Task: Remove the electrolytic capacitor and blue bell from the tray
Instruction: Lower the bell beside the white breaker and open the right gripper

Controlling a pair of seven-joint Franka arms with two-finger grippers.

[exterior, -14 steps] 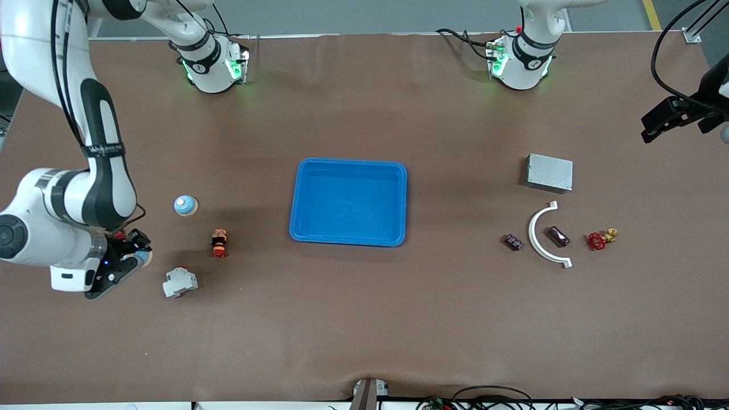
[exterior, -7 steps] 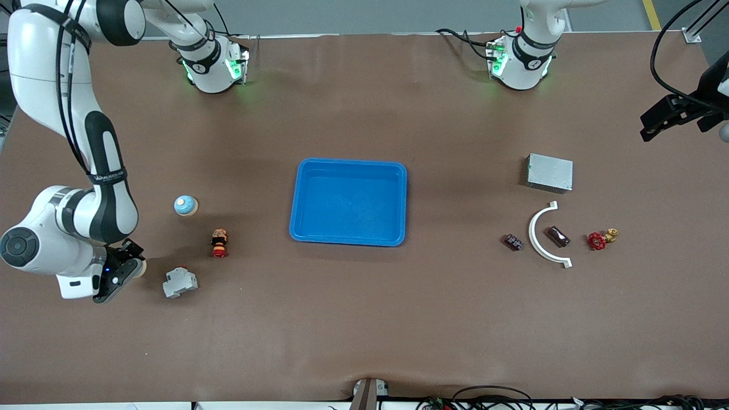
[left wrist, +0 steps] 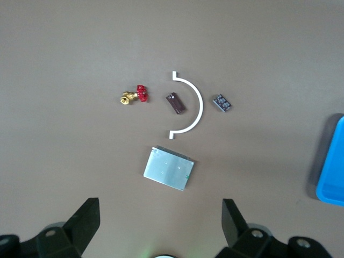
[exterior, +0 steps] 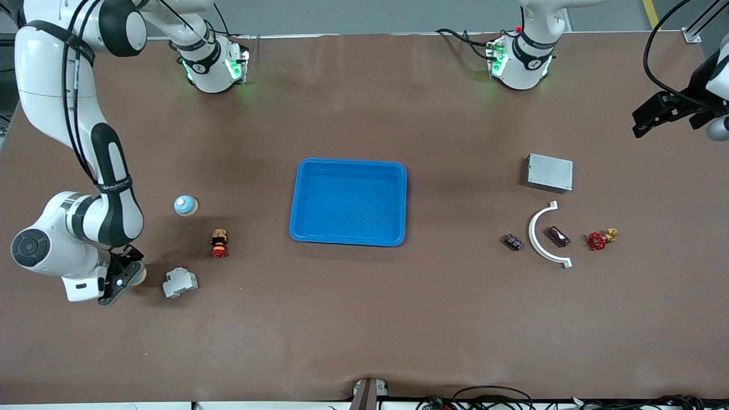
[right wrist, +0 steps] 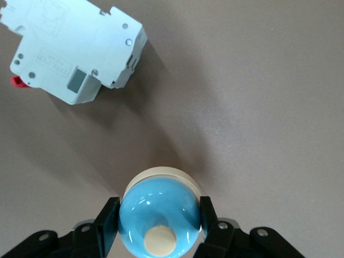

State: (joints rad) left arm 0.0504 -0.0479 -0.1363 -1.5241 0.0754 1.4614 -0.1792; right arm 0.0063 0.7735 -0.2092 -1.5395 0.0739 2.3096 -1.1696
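Brown matting is covering the whole table, and I am seeing the tray (exterior: 348, 202) sitting empty at its middle while the right gripper (right wrist: 156, 228) is pinching a blue bell (right wrist: 159, 220) low over the right arm's end, just beside a white circuit breaker (exterior: 180, 282). The left gripper (left wrist: 161, 228) is waiting spread wide, high over the metal box (left wrist: 169, 170). I am judging the risk to be a release that sends the bell rolling into the breaker.

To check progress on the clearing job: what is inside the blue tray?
Nothing shows inside the tray; its whole floor is uncovered. The right gripper holds a blue bell outside it.
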